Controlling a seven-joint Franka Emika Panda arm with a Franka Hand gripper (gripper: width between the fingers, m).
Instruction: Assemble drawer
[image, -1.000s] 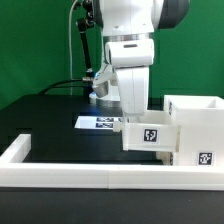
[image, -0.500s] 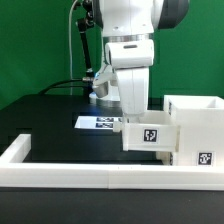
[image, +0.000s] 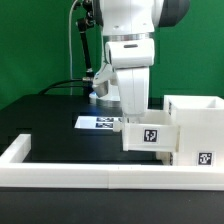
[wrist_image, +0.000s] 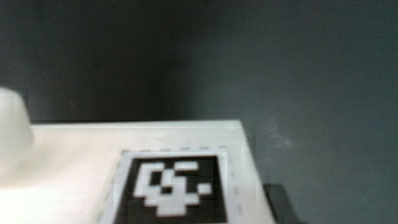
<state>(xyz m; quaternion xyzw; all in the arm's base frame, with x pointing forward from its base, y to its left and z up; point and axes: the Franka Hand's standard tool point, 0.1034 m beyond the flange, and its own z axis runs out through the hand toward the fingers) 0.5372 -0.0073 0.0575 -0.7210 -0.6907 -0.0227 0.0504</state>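
In the exterior view a small white tray box (image: 150, 135) with a square tag on its face sits at mid-height at the open side of the taller white casing (image: 196, 124), touching it; how far it is in cannot be told. A second tag shows on the casing's lower front. My gripper (image: 133, 116) hangs straight down at the tray box's left end, with its fingertips hidden behind the box's wall. The wrist view shows a white tagged surface (wrist_image: 169, 185) close up over the dark table. No fingers show clearly there.
The marker board (image: 100, 122) lies flat on the black table behind the tray box. A long low white border wall (image: 90, 176) runs along the front and turns back at the exterior view's left (image: 14, 150). Black cables hang behind the arm.
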